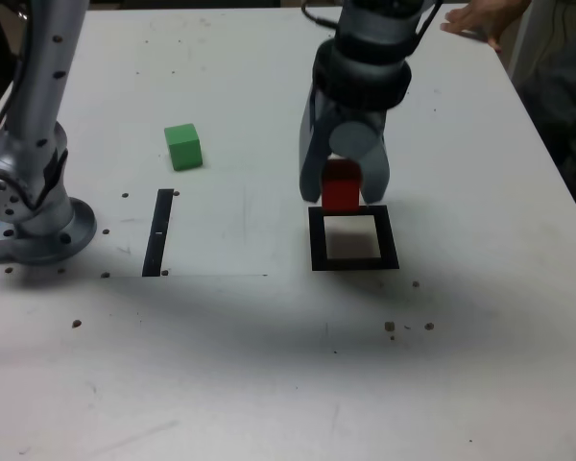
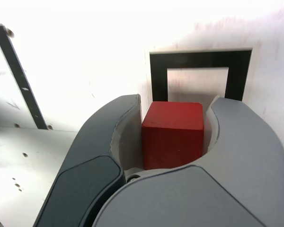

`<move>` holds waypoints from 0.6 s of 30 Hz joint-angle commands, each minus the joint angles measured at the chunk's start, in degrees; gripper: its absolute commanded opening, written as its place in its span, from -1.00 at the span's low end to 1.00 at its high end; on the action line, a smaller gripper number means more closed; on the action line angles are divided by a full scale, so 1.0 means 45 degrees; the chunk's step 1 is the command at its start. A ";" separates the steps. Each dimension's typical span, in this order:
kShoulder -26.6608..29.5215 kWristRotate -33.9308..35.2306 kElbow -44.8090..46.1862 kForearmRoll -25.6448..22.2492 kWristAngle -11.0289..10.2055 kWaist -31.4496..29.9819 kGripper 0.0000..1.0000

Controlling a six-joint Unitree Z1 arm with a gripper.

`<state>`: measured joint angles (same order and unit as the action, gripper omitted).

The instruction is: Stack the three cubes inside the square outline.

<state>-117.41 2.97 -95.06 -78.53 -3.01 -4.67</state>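
Red cube carried to the square outline, first cube of the stack.

The gripper (image 1: 344,187) holds the red cube (image 1: 342,185) between its closed jaws, just at the far edge of the square outline (image 1: 317,240), whose white centre has no cube in it. The green cube (image 1: 183,147) waits well apart, toward the exterior view's left; the yellow one I cannot see. Next, I think, the arm must bring the cube over the centre, lower it flat inside the frame, then open.
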 commanded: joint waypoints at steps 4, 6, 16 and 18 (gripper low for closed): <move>0.0165 0.0090 0.0602 0.0821 0.0221 -0.0076 -0.42; 0.0099 0.0111 0.0763 0.1069 0.0251 -0.0076 -0.42; -0.0489 0.0161 0.1073 0.1820 0.0343 -0.0058 -0.42; -0.0573 0.0161 0.1096 0.1870 0.0325 -0.0035 -0.41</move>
<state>-119.56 3.61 -90.25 -70.23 -1.49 -4.95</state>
